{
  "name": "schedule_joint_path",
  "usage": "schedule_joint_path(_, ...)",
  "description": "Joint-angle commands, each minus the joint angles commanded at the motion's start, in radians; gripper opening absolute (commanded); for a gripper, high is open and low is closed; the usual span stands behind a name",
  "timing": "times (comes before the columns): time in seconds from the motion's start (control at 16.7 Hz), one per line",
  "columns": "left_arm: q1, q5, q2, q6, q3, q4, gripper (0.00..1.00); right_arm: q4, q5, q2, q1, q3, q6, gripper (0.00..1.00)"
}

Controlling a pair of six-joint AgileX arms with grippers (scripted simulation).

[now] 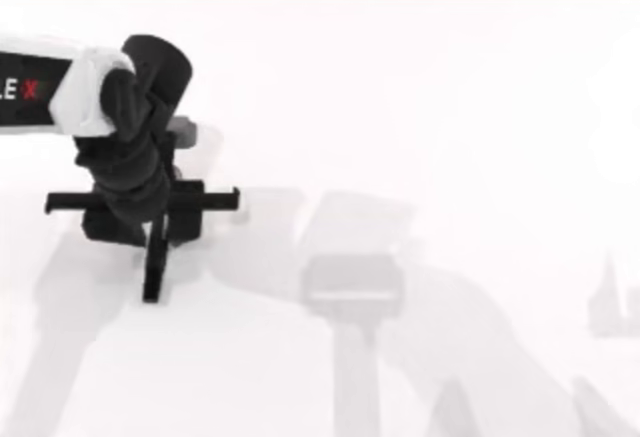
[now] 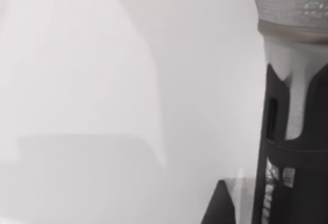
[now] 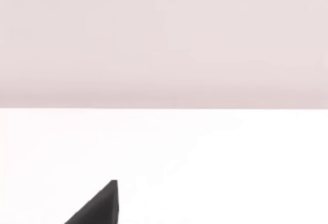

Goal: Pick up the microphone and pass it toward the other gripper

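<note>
Top view: left arm reaches in from the table's left side, left gripper pointing down over the table; a thin black bar runs out from under the wrist toward the near edge, most likely the microphone handle, head hidden under the arm. Right arm not in this view, only pale shadows mid-table and right. Left wrist view: microphone fills the frame edge, grey mesh head above a black tapered body, a dark fingertip just beside its base; jaws look closed around the handle but contact isn't clearly shown, so can't tell for sure. Right wrist view: only one dark fingertip of the right gripper over bare table, can't tell its opening, mic not visible. Judgement: grasp stage. Confirm a firm pinch low on the handle, lift straight up, then carry rightward keeping the mic level with the head end free for the receiving gripper
</note>
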Motion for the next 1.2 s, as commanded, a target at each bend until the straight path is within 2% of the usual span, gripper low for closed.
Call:
schedule_joint_path(0.24,-0.006,0.026,-0.061,0.005,0.022,0.012,0.00,0.000,0.000,0.000,0.000,0.000,0.000,1.00)
schedule_joint_path(0.48,-0.001,0.106,-0.097,0.046,-0.016,0.192,0.00,0.000,0.000,0.000,0.000,0.000,0.000,1.00)
schedule_joint_path(0.66,0.007,0.196,-0.141,0.091,-0.074,0.427,0.00,0.000,0.000,0.000,0.000,0.000,0.000,1.00)
schedule_joint_path(1.02,0.028,0.406,-0.268,0.200,-0.231,1.010,0.00,0.000,0.000,0.000,0.000,0.000,0.000,1.00)
schedule_joint_path(1.2,0.038,0.497,-0.343,0.250,-0.298,1.238,0.00,0.000,0.000,0.000,0.000,0.000,0.000,1.00)
